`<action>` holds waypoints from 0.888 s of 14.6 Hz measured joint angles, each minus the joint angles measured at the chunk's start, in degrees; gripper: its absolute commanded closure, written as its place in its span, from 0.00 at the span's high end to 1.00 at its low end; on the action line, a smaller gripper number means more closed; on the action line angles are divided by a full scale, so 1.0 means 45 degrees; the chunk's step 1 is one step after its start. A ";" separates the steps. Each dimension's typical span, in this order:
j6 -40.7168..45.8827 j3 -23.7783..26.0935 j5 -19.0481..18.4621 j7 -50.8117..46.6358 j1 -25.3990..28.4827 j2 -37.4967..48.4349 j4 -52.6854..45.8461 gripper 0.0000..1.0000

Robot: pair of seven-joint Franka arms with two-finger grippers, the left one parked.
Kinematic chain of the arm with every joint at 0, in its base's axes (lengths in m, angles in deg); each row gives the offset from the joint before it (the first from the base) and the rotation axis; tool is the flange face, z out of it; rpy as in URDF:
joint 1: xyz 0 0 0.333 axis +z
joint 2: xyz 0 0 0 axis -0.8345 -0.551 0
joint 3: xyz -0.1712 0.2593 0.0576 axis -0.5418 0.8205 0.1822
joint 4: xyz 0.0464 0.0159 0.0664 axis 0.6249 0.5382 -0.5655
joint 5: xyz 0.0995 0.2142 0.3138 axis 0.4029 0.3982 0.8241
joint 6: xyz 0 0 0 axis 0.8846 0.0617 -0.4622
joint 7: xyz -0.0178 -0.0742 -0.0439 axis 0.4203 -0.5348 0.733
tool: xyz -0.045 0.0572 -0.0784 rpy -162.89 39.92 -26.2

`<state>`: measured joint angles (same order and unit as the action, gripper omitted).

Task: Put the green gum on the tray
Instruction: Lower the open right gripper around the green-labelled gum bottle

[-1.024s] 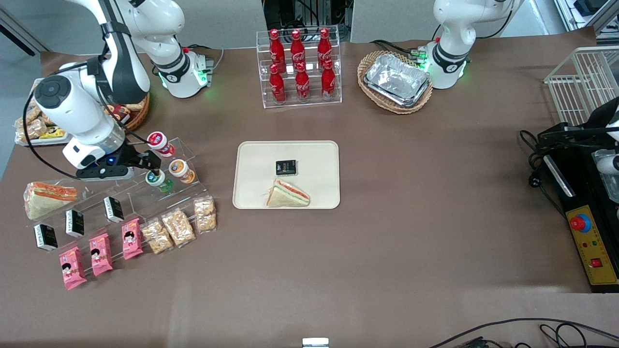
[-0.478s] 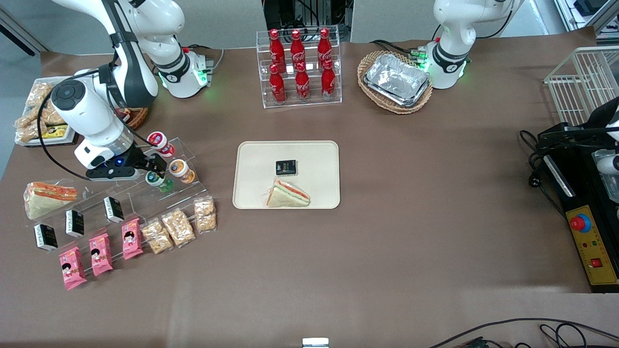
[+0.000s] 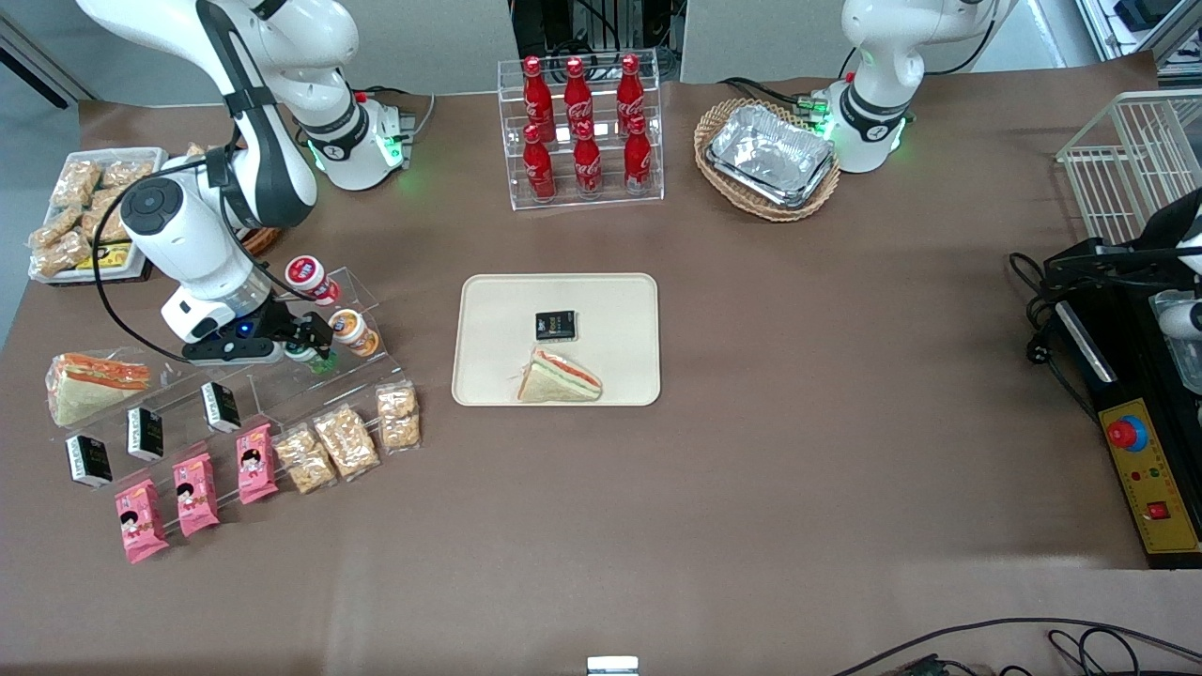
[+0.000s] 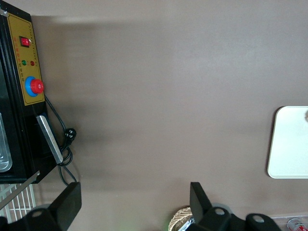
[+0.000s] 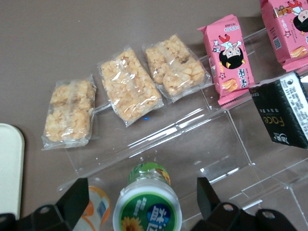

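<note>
The green gum (image 3: 302, 352), a small green bottle with a white lid, lies on the clear stepped shelf (image 3: 371, 291) beside the orange-bodied bottle (image 3: 349, 330). My right gripper (image 3: 308, 344) is open and straddles it. In the right wrist view the gum (image 5: 147, 204) sits between the two fingers (image 5: 72, 204), with a gap on each side. The beige tray (image 3: 498, 319) lies at the table's middle, toward the parked arm from the shelf. Its edge shows in the right wrist view (image 5: 9, 163).
A sandwich (image 3: 559, 377) and a black box (image 3: 555, 325) lie on the tray. The shelf also holds a red-lidded bottle (image 3: 305, 275), cracker packs (image 5: 127, 84), pink packs (image 5: 230, 57) and black boxes (image 5: 284, 113). A cola rack (image 3: 582, 127) and a foil-tray basket (image 3: 768, 155) stand farther back.
My right arm has moved straight down. The open gripper has closed in over the green gum, which has not moved.
</note>
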<state>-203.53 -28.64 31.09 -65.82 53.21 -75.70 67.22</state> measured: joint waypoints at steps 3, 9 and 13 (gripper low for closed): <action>-0.0103 0.0000 -0.0093 0.0000 0.0000 -0.0166 0.0000 1.00; -0.0122 -0.0006 -0.0158 0.0000 -0.0004 -0.0192 0.0166 1.00; -0.0128 -0.0047 -0.0161 0.0000 -0.0043 -0.0087 0.0480 1.00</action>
<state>-204.10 -28.86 30.36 -65.82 53.01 -76.09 69.38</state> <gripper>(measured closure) 0.000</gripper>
